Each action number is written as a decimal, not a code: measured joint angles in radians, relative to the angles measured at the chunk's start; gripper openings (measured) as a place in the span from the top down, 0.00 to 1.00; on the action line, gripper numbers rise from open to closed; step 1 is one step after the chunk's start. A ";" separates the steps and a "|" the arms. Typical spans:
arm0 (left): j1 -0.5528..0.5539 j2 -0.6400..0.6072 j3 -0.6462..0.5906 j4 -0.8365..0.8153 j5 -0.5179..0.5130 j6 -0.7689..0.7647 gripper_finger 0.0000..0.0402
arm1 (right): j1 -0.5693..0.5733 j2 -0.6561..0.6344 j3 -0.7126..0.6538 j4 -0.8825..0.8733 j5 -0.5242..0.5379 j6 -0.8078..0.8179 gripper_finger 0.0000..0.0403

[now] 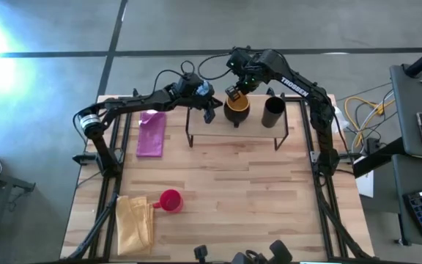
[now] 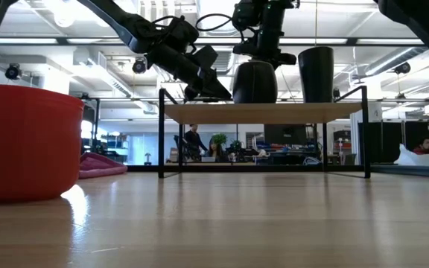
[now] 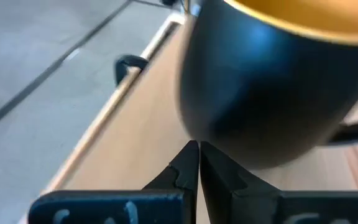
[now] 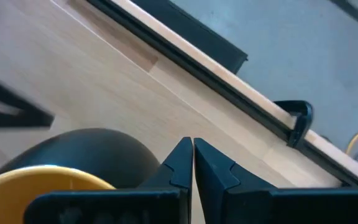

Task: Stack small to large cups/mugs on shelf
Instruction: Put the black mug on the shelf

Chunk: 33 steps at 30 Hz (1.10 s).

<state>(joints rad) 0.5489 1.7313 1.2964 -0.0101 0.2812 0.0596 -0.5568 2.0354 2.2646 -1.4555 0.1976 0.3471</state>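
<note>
Jaws closed on both: left gripper (image 1: 209, 110) beside the yellow-lined mug (image 1: 237, 108), right gripper (image 1: 234, 93) above its rim

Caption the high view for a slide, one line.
Both grippers, left gripper and right gripper, flank the yellow-lined mug on the shelf beside the black cup; red mug waits on the tabletop.
</note>
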 joint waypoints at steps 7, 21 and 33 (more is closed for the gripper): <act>0.015 0.005 0.001 0.052 0.004 -0.001 1.00 | -0.005 0.000 -0.005 -0.001 -0.084 0.028 0.98; -0.015 0.035 0.001 0.033 0.062 -0.029 1.00 | 0.005 0.002 -0.013 -0.017 -0.125 0.046 0.98; -0.027 0.035 0.001 0.018 0.077 -0.028 1.00 | 0.016 0.002 -0.013 -0.040 -0.121 0.046 0.98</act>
<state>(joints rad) 0.5217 1.7664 1.2972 0.0079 0.3583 0.0319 -0.5406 2.0373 2.2517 -1.4955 0.0761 0.3935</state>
